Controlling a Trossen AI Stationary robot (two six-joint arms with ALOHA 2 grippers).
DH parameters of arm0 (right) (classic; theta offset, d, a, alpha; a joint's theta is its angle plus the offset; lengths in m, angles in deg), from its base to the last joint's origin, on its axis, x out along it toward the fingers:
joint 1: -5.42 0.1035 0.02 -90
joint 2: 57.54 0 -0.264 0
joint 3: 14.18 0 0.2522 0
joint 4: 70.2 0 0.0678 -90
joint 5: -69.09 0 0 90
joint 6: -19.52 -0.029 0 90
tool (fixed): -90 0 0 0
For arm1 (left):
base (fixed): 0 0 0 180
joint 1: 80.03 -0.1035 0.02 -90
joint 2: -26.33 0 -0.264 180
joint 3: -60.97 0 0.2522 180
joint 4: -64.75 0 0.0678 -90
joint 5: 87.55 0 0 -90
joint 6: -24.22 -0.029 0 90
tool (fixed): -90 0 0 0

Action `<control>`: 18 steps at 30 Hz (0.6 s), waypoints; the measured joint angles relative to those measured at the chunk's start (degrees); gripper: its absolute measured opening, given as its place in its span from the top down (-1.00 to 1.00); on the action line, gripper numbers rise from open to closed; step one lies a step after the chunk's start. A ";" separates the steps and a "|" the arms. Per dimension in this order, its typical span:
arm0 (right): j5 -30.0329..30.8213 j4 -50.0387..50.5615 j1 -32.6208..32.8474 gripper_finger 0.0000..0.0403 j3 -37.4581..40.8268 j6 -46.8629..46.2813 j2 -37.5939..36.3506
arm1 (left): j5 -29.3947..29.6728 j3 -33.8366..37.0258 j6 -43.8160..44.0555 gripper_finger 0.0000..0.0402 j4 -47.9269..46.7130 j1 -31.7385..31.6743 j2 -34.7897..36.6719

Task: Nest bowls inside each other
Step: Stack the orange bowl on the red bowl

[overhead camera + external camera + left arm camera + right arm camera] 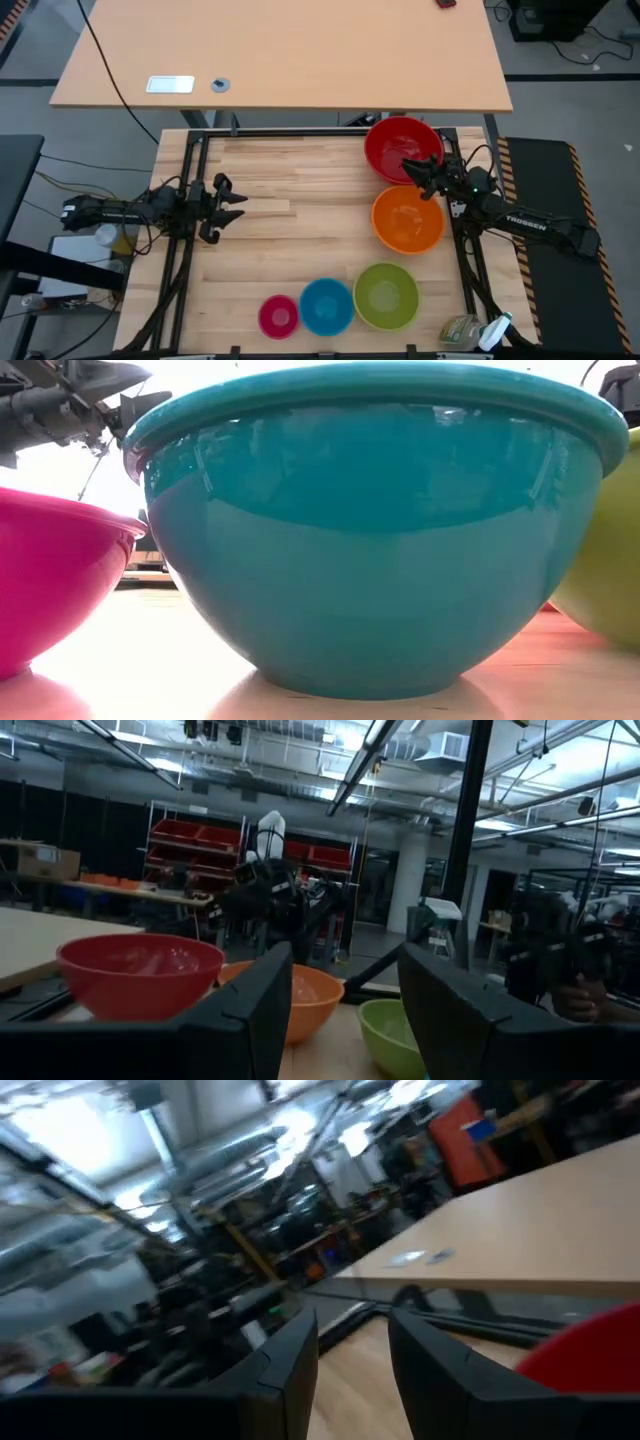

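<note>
Five bowls stand upright on their bases on the wooden table. The red bowl (403,148) is at the far right, with the orange bowl (407,218) just in front of it. Along the near edge stand the lime green bowl (386,295), the blue bowl (326,305) and the pink bowl (278,315). None sits inside another. My left gripper (228,200) hovers open over the table's left part, far from every bowl. My right gripper (422,176) is open in the air over the place where the red and orange rims meet, with nothing between its fingers (290,1370).
Bare wood lies between my left gripper and the bowls. A black frame rail (300,133) runs along the table's far edge. Beyond it stands a second table (300,60) with a white flat object (170,84). A clear spray bottle lies at the near right corner.
</note>
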 joint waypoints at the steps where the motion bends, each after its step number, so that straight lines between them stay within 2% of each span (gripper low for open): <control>1: -1.05 -2.07 0.02 0.33 0.00 0.31 0.06 | 0.00 0.00 0.01 0.08 -0.04 0.00 0.00; 6: -2.60 -12.05 0.02 0.33 0.00 2.63 -0.07 | 0.33 0.01 0.00 0.08 3.37 0.00 0.00; 10: -4.80 -11.39 0.07 0.33 -0.98 -1.97 0.02 | 0.50 0.01 -0.54 0.08 8.14 0.00 0.00; 12: -8.49 -7.59 0.07 0.34 -4.16 -1.00 0.97 | 1.32 -0.06 -2.26 0.08 9.69 0.00 0.00; 14: -10.90 -0.51 0.14 0.36 -8.82 2.46 2.62 | 5.41 -0.91 -3.54 0.08 7.89 -0.01 -0.08; 16: -11.22 7.41 0.15 0.37 -14.10 7.91 5.02 | 11.19 -3.08 -5.18 0.08 4.97 -0.03 -0.90; 18: -10.50 13.60 0.13 0.37 -18.78 13.78 7.87 | 14.61 -5.66 -7.35 0.08 1.18 -0.09 -1.83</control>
